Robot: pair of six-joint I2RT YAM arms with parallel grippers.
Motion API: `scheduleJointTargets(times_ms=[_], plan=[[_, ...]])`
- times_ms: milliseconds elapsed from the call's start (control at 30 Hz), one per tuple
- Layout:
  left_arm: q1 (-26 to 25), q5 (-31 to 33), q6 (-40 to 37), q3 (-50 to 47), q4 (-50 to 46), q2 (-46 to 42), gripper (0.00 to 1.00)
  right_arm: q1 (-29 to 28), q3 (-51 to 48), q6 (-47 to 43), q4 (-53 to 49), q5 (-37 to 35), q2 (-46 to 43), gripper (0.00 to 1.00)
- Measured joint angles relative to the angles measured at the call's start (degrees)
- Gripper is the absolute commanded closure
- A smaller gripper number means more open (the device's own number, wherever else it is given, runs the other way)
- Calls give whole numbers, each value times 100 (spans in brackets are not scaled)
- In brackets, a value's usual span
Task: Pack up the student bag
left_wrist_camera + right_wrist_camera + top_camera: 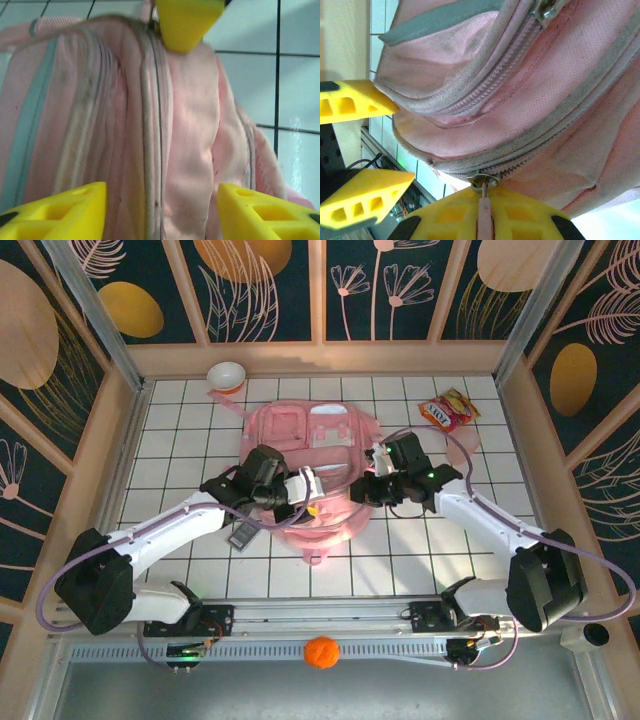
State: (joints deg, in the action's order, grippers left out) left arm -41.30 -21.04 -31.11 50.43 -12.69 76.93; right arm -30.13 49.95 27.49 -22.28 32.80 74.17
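Observation:
The student bag [310,455], a soft pink backpack with grey zips, lies flat in the middle of the white tiled table. My left gripper [162,200] is open at the bag's near side, its yellow fingers [60,212] standing apart over a fold of pink fabric and a grey zip line [150,150]. My right gripper [485,212] is shut on the pink zipper pull [484,220] of the bag [520,115], right at the metal slider [482,181]. Both grippers [300,495] [372,488] meet over the bag's near half, close to each other.
A white and pink bowl [227,376] stands at the back left. A red and yellow snack packet [448,410] lies at the back right. A small dark flat object [241,536] rests beside the bag's near left corner. An orange ball [321,651] sits on the front rail.

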Motion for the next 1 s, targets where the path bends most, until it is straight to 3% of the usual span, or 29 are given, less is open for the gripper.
scheduleJointTargets(times_ms=[167,267,500,933,1000], plan=[[-422,149,533,284,501,190,36,-37,0,26,28,-15,-31,100],[-553,361,721,415,737,531,45,-72,0,37,76,-15,-48,100],[-599,723,662,553,798,1001,100,-48,-109,46,166,28,-81,100],[-667,695,-190,61,1582,485,100,1147,-181,-682,275,1952,264,100],[-638,708,-243,15,1460,422,100,1294,-24,-815,190,1895,461,100]])
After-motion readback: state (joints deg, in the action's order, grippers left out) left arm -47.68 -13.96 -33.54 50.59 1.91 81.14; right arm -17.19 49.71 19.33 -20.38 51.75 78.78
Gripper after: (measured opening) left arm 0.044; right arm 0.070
